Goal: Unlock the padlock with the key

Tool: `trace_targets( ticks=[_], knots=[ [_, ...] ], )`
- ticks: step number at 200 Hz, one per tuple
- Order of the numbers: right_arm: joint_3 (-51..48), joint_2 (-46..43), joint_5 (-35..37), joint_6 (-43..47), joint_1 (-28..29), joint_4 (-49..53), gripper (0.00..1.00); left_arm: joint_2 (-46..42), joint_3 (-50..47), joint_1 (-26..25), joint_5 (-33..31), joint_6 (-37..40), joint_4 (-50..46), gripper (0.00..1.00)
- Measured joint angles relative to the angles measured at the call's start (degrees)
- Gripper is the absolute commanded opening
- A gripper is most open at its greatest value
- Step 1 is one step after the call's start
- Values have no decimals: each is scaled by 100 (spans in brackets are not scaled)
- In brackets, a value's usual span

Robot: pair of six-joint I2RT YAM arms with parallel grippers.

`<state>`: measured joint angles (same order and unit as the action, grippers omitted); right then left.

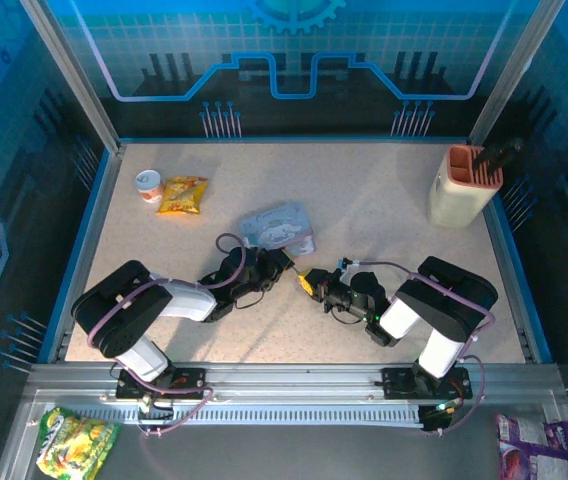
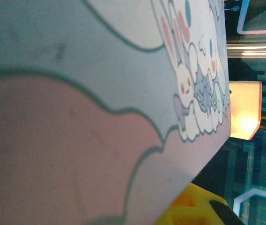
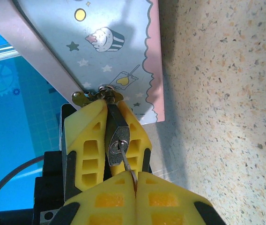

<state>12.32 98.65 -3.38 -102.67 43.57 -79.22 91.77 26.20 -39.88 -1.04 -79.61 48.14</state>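
Seen from above, a small white paper cup [image 1: 148, 185] and a crinkly yellow snack bag [image 1: 182, 195] are lying at the upper left of the speckled beige table [image 1: 384, 220]. Near the middle, the left gripper [image 1: 284, 264] is reaching to the lower edge of the flat pale blue tin with cartoon pictures [image 1: 279, 228]. Just right of it, the right gripper [image 1: 308, 282] is facing it, tip to tip. A beige tub with an orange rim [image 1: 462, 185] is standing at the upper right.

In the right wrist view, the left gripper's two yellow fingers [image 3: 84, 140] are squeezing the tiny dark grey metal padlock [image 3: 116, 133] from both sides, mid-frame, at the tin's edge. Below, the right gripper's fingers are pinching the thin silvery metal key [image 3: 128, 164], whose tip is sitting in the keyhole.
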Motion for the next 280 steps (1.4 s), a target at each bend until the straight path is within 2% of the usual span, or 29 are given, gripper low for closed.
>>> trace_targets(
  ticks=[133,280],
  knots=[
    [11,17,68,-24,79,-31,0,-2,0,-7,2,-2,0,6],
    [-114,17,549,-35,291,-105,0,-2,-2,-81,-20,0,-39,7]
  ],
)
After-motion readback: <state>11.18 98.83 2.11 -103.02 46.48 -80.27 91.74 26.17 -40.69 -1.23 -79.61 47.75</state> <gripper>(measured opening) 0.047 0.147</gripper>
